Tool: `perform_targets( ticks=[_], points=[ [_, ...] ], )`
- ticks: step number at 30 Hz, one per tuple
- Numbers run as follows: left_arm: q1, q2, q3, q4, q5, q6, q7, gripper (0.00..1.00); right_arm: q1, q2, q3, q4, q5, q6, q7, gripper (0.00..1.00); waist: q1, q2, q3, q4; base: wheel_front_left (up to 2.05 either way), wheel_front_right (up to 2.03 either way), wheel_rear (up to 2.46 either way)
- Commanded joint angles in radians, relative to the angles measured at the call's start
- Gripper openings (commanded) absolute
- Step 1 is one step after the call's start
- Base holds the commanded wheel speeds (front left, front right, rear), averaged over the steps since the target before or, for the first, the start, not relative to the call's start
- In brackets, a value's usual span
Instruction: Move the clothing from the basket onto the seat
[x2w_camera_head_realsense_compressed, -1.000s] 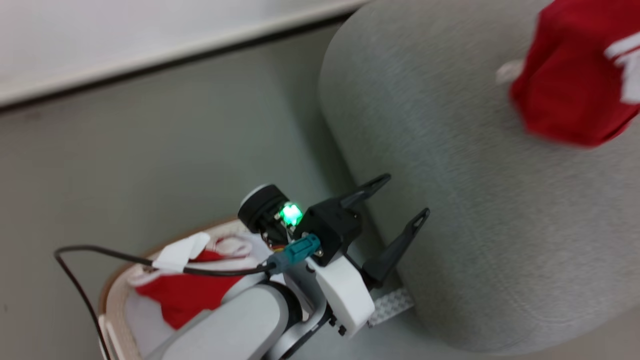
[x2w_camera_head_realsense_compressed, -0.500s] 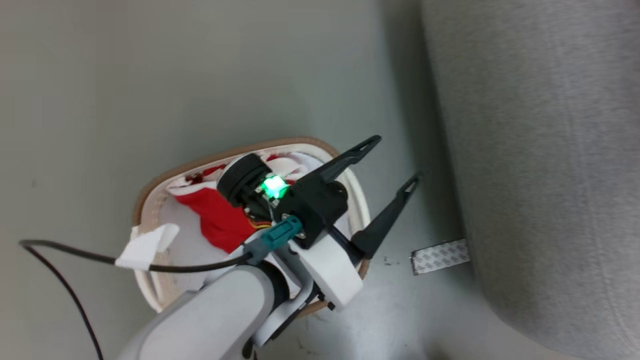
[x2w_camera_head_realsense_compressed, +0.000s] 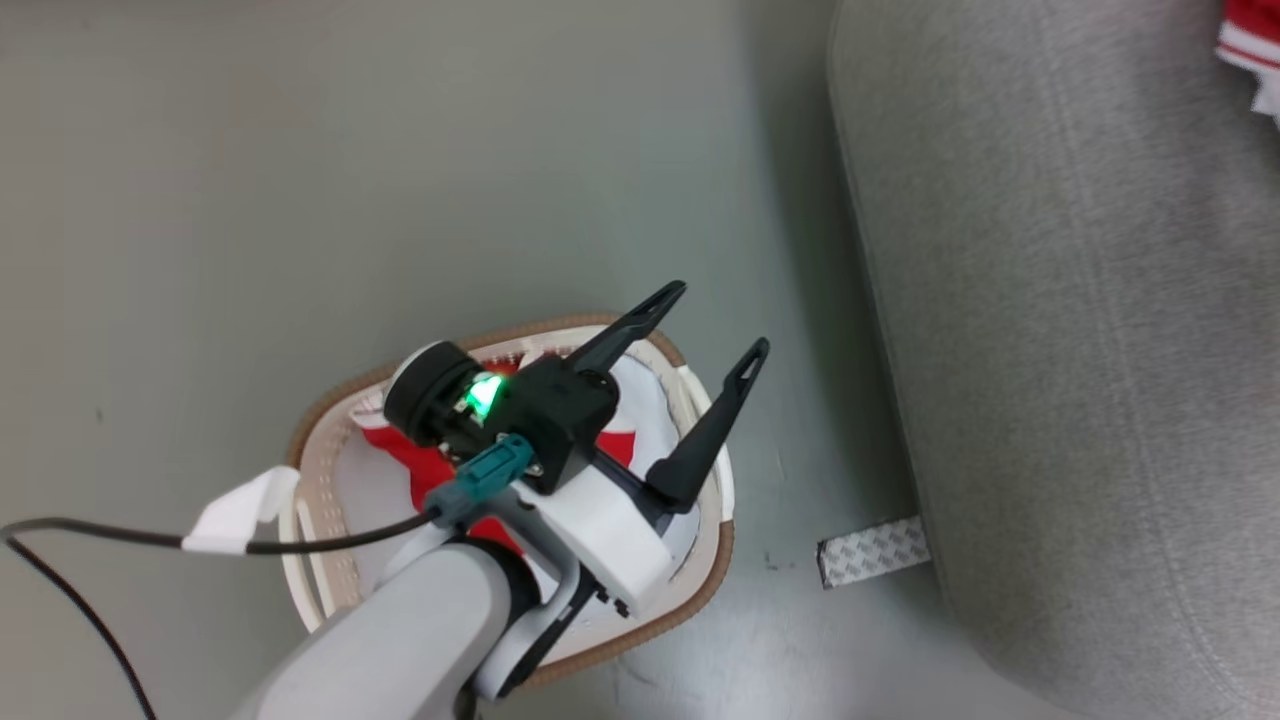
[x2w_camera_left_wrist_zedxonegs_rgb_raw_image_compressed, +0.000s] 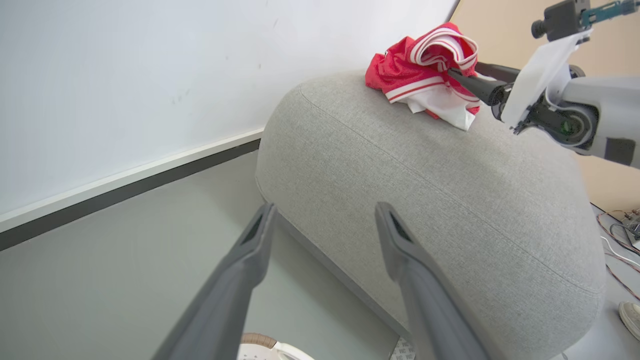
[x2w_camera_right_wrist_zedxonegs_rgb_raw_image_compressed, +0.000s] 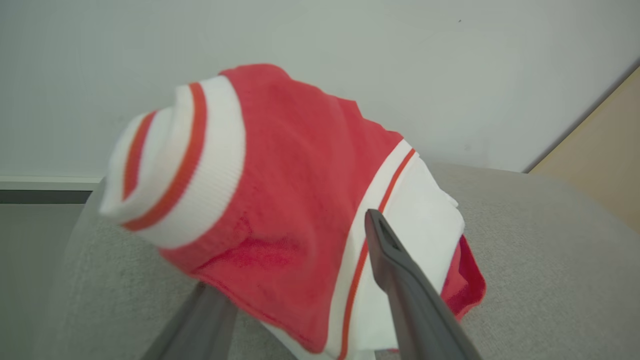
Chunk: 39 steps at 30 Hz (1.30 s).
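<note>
Spread wide, my right pincer (x2w_camera_right_wrist_zedxonegs_rgb_raw_image_compressed: 287, 250) had its two dark fingers well apart and clamped on nothing. The red-and-white garment (x2w_camera_right_wrist_zedxonegs_rgb_raw_image_compressed: 280, 175) sat bunched right in front of them on the grey sofa (x2w_camera_right_wrist_zedxonegs_rgb_raw_image_compressed: 525, 260). Its lower hem covered the tip of one finger, though I could not tell whether the cloth rested on that finger or merely hung before it. From my left wrist, the same garment lay on top of the sofa's rounded end, near the white wall (x2w_camera_left_wrist_zedxonegs_rgb_raw_image_compressed: 125, 75), with one of my right fingers at its edge.

My left pincer (x2w_camera_head_realsense_compressed: 720, 318) was released too, fingers splayed and holding nothing, hovering above the laundry basket (x2w_camera_head_realsense_compressed: 330, 415). More red fabric (x2w_camera_head_realsense_compressed: 415, 470) lay inside that basket beside a pale white cloth (x2w_camera_head_realsense_compressed: 640, 395). The basket stood on the grey floor (x2w_camera_head_realsense_compressed: 400, 150), near the sofa but apart from it. A strip of patterned tape (x2w_camera_head_realsense_compressed: 872, 550) lay on the floor at the sofa's foot. A black cable (x2w_camera_head_realsense_compressed: 300, 545) with a white tag ran off my left arm.
</note>
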<state>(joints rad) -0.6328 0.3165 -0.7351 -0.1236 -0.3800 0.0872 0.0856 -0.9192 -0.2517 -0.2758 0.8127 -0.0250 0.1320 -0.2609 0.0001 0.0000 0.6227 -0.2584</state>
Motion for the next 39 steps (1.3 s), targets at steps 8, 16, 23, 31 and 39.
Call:
perform_targets(
  ticks=[8,16,23,31,39],
  points=[
    [0.104,0.023,0.063,0.076,-0.050,0.048,-0.109,1.00,0.254,0.059,0.058,-0.205,-0.005,-0.003,-0.002,1.00,-0.0001,0.0000,-0.193,0.012,0.00,0.00,0.00],
    [0.229,0.013,0.123,0.185,-0.106,0.089,-0.256,1.00,0.482,0.110,0.117,-0.401,0.011,-0.003,-0.002,1.00,-0.0001,0.0000,-0.364,0.077,0.00,0.00,0.00],
    [0.350,-0.007,0.191,0.278,-0.137,0.123,-0.340,1.00,0.650,0.147,0.189,-0.501,0.017,-0.003,-0.002,1.00,-0.0001,0.0000,-0.491,0.155,0.00,0.00,0.00],
    [0.518,-0.034,0.318,0.297,-0.085,0.121,-0.350,1.00,0.790,0.181,0.224,-0.546,0.024,-0.003,-0.002,1.00,-0.0001,0.0000,-0.605,0.211,0.00,0.00,0.00],
    [0.640,-0.093,0.461,0.276,-0.008,0.076,-0.350,1.00,0.863,0.200,0.245,-0.551,0.034,-0.002,-0.002,1.00,-0.0001,0.0000,-0.651,0.226,0.00,0.00,0.00]
  ],
)
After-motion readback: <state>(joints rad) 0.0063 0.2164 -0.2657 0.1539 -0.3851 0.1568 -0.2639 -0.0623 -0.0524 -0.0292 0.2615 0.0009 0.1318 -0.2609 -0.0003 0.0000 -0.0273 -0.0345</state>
